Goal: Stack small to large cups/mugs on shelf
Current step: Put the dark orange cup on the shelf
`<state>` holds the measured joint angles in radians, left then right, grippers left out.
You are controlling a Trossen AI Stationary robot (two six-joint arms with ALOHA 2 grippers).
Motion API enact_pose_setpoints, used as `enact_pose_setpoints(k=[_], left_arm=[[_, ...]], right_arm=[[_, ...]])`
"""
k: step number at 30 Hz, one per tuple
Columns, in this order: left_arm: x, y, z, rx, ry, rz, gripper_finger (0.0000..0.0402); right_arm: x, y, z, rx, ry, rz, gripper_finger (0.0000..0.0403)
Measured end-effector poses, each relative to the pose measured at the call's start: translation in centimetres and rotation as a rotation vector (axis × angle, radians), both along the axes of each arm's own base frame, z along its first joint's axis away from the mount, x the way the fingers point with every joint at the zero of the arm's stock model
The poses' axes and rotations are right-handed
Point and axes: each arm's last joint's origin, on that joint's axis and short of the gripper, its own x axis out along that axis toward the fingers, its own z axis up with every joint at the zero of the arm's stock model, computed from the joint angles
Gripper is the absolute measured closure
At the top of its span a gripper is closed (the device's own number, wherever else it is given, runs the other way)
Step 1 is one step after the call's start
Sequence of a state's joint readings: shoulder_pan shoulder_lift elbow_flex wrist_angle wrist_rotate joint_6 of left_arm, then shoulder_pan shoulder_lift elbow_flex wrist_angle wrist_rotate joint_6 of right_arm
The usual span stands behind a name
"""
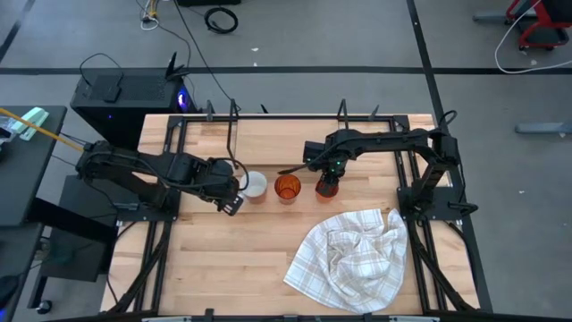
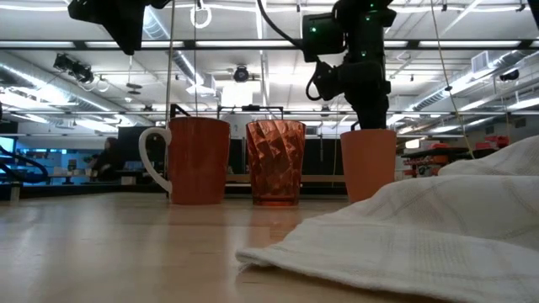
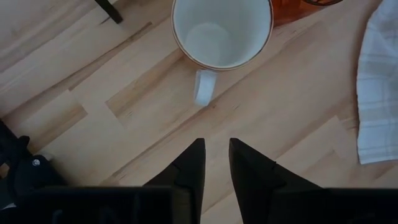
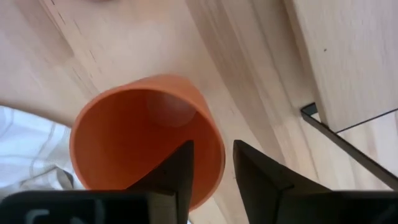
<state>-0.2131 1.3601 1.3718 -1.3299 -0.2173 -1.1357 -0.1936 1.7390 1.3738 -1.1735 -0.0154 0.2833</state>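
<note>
Three vessels stand upright in a row on the wooden table: a white handled mug (image 1: 256,185), a dark-orange faceted tumbler (image 1: 287,189) and a smaller orange cup (image 1: 327,186). My right gripper (image 4: 213,167) points down over the small cup (image 4: 146,134). It is open, with one finger inside the rim and one outside, and a little gap shows on each side. My left gripper (image 3: 217,155) is open and empty. It hovers above the table just near of the mug's handle (image 3: 204,88). The shelf's light board (image 4: 348,56) and black wire (image 4: 348,134) lie just beyond the cup.
A white checked cloth (image 1: 353,258) lies crumpled on the near right of the table, close to the small cup. In the low view (image 2: 404,236) it fills the foreground. Black frame rails (image 1: 170,161) run along the table's sides. Bare wood lies at the near left.
</note>
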Motion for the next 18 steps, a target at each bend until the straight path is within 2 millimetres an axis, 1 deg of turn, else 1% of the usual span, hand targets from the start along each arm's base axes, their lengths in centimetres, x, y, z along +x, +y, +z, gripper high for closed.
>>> enact_pose_setpoints(k=[5, 11, 13, 15, 18], left_arm=[[0.0, 0.0, 0.0, 0.0, -0.001, -0.001, 0.0322], [0.0, 0.0, 0.0, 0.0, -0.002, -0.002, 0.0328], [0.0, 0.0, 0.0, 0.0, -0.003, -0.002, 0.0328], [0.0, 0.0, 0.0, 0.001, -0.002, -0.003, 0.0326], [0.0, 0.0, 0.0, 0.005, -0.003, -0.002, 0.0323]], right_arm=[[0.0, 0.0, -0.6, 0.0, 0.001, 0.005, 0.0324], [-0.1, 0.0, -1.1, 0.003, 0.002, 0.022, 0.0387], [-0.1, 0.0, -0.9, 0.002, -0.007, 0.03, 0.0394], [0.1, 0.1, -0.4, -0.006, -0.024, 0.034, 0.0391], [0.1, 0.2, 1.4, -0.014, -0.056, 0.056, 0.0396]])
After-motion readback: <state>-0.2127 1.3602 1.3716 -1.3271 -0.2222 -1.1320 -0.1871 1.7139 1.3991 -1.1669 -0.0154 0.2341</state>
